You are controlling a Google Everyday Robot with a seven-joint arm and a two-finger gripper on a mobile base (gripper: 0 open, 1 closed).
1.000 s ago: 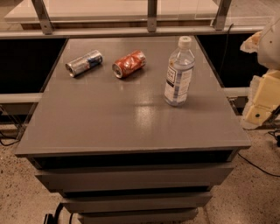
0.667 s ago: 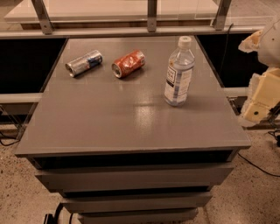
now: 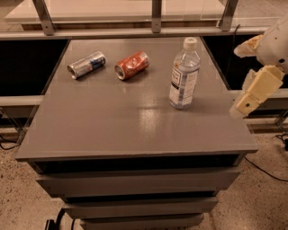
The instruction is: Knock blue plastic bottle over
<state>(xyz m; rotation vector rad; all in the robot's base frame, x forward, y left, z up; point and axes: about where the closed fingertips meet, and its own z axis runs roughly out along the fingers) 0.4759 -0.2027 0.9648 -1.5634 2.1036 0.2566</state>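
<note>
The blue plastic bottle [image 3: 184,75] is clear with a white cap and a white-blue label. It stands upright on the right part of the grey table top [image 3: 112,121]. My gripper [image 3: 238,81] hangs beyond the table's right edge, to the right of the bottle and apart from it. Its two cream fingers [image 3: 255,87] are spread apart, one above the other, with nothing between them.
A silver-blue can [image 3: 86,64] and a crushed red-orange can [image 3: 132,64] lie on their sides at the back left of the table. Drawer fronts [image 3: 135,182] sit below the top. A railed shelf [image 3: 155,13] runs behind. Cables lie on the speckled floor.
My gripper has moved a little to the left, closer to the table's right edge and the bottle. The bottle and the cans have not moved.
</note>
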